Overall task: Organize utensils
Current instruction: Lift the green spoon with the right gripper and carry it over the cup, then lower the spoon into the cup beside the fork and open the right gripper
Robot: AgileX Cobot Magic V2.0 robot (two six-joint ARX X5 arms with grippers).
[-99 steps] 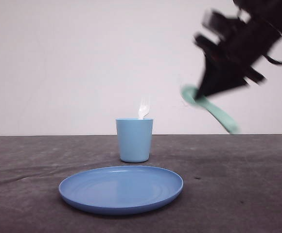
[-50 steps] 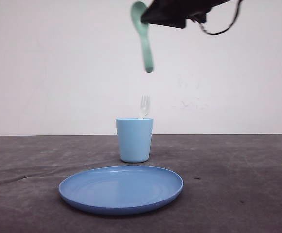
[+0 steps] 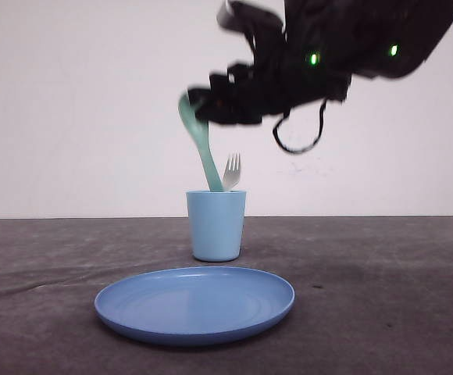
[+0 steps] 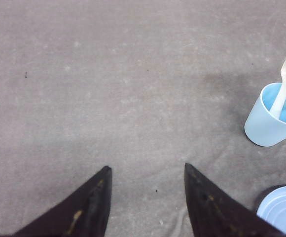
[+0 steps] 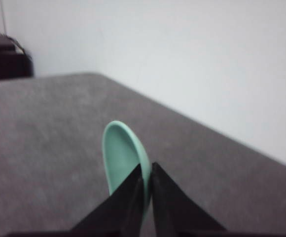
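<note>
Overhead, right tool (image 3: 199,105) clenched on spoon (image 3: 203,152) bowl, handle dipping into cup (image 3: 215,225) beside fork (image 3: 231,172) | light, stiff, slick plastic | left tool (image 4: 145,197) released, empty.

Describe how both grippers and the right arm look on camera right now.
Right gripper: black, with tapered fingers. Right arm: black and boxy, with two green lights and a looping black cable. Left gripper: two black pointed fingers with scuffed tan marks.
</note>
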